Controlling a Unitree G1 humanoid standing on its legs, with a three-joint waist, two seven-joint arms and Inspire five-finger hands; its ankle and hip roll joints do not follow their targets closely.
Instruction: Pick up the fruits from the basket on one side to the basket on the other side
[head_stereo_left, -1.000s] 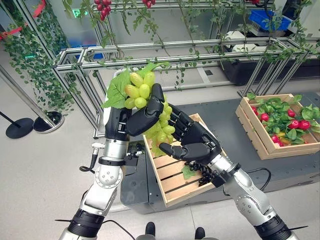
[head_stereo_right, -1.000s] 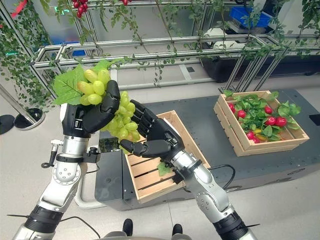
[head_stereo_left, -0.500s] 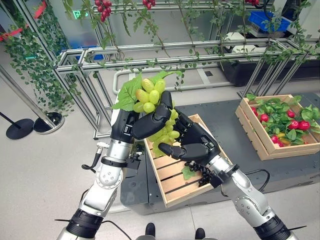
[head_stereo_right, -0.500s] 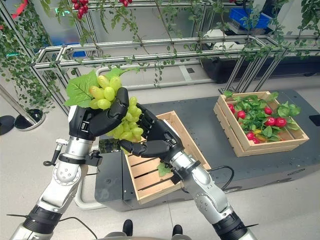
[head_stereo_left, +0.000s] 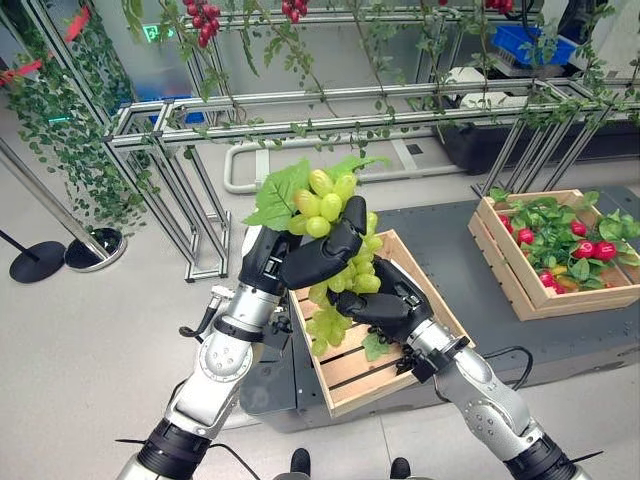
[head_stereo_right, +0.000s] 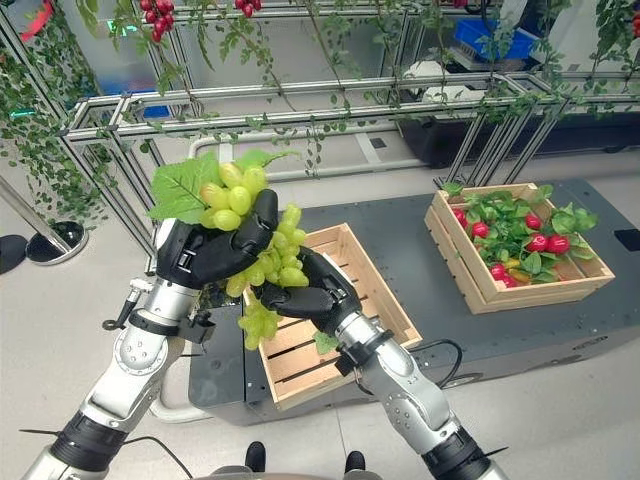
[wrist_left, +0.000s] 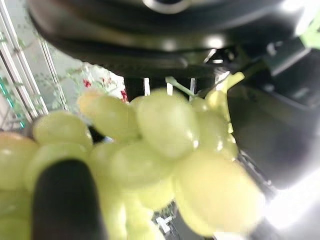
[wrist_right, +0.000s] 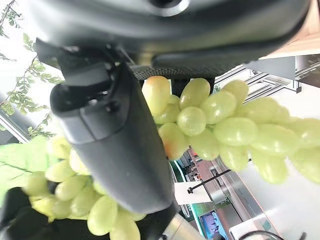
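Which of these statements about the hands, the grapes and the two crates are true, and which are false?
1. The left hand is curled round the bunch of green grapes. True.
2. The grapes lie inside the far crate. False: they are held up in the air above the near crate.
3. The far crate holds red fruits among green leaves. True.
4. The right hand rests on the floor. False: it is raised under the grapes, its fingers curled at the bunch.
5. The near crate is full of red fruit. False: its slats are mostly bare.

A pale grey floor (head_stereo_left: 80, 330) is seen. Silver aluminium frames (head_stereo_left: 330, 105) are draped with green artificial vines (head_stereo_left: 60, 130). A blue plastic crate (head_stereo_left: 530, 40) is placed behind them.
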